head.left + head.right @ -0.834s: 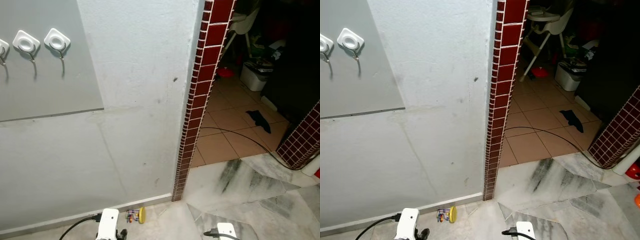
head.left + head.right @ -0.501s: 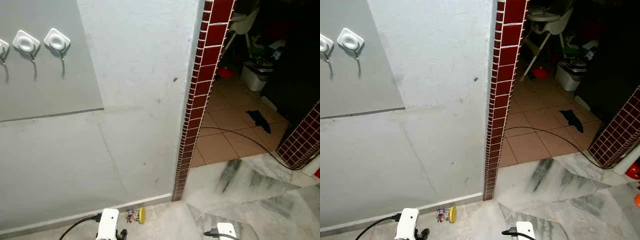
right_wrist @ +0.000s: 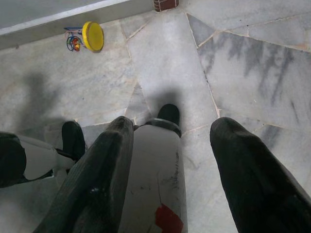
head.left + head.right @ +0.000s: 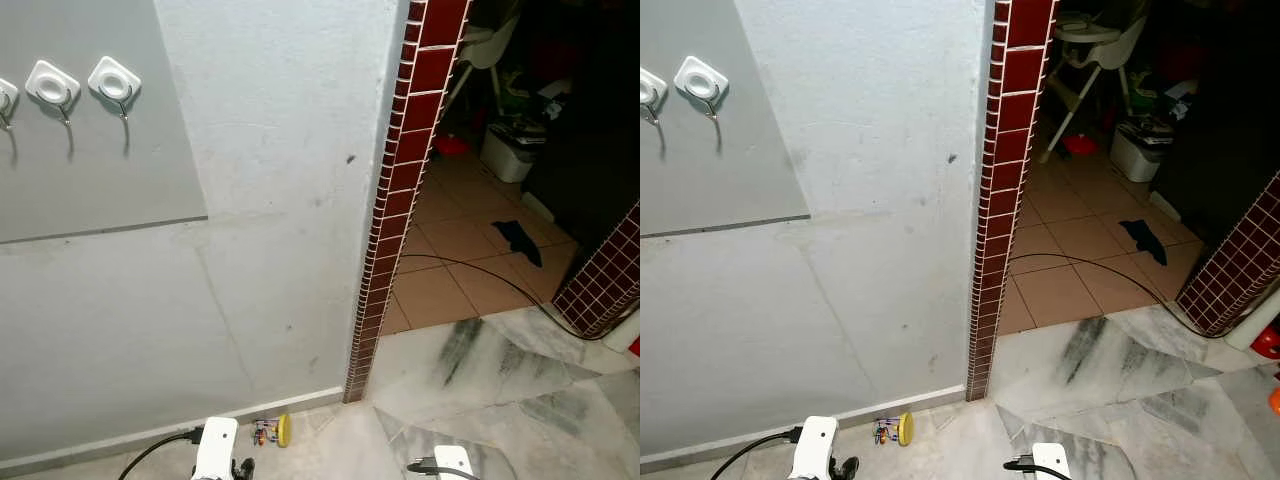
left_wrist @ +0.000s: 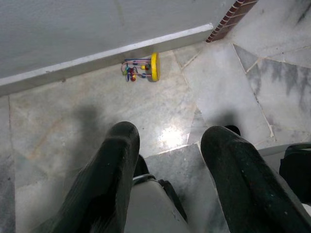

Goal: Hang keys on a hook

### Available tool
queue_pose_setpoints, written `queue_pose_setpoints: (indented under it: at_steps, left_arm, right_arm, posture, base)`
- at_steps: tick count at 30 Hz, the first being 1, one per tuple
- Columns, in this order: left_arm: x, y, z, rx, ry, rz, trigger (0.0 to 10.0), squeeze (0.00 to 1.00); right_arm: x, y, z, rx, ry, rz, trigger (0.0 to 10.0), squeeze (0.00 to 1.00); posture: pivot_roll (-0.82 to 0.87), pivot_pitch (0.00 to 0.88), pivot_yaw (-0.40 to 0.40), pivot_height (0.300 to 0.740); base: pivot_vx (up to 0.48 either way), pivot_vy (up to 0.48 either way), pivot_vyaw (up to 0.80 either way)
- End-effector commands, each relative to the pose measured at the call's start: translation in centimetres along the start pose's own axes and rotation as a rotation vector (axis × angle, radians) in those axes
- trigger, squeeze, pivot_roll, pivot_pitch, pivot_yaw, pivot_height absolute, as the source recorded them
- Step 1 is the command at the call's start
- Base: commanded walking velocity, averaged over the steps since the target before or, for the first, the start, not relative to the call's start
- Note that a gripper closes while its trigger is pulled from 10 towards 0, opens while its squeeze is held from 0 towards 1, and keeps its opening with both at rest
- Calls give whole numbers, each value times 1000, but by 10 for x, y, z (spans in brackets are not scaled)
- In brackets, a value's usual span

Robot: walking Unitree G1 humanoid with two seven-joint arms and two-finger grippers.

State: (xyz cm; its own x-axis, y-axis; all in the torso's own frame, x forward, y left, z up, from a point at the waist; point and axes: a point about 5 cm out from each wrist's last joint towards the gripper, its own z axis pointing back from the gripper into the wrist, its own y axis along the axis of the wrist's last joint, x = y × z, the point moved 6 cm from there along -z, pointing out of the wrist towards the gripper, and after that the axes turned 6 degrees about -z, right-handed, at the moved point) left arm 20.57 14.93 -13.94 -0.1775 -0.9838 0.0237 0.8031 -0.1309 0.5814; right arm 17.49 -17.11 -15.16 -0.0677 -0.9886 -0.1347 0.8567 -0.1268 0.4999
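The task had barely begun: the keys with the round yellow tag (image 5: 141, 68) lay on the marble floor (image 5: 218, 82) against the skirting, well below the white square wall hooks (image 4: 112, 80). Both the left gripper (image 5: 177, 160) and right gripper (image 3: 170, 155) hung with fingers spread apart, gripping nothing.

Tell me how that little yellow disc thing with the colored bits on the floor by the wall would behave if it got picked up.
The keys would probably keep their shape: stiff wire loops and small colored pieces stick out from the yellow disc. They look light, being tiny against the floor tiles. On that glossy marble they may skid when nudged, and the disc, standing on edge, could roll.
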Motion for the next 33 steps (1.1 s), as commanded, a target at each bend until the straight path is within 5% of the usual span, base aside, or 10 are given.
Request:
queue_pose_setpoints:
  at_steps: [1,33]
  left_arm:
    - [-26,-33,11,-96,58,-23,10000,0]
    - [-29,-36,12,-105,78,-17,10000,0]
  right_arm:
    - [22,-6,4,-38,-98,157,10000,0]
    - [23,-8,3,-54,-107,139,10000,0]
  posture:
    - [-101,0,-9,740]
    - [-99,0,-6,740]
  base:
    - [0,0,0]
    - [0,0,0]
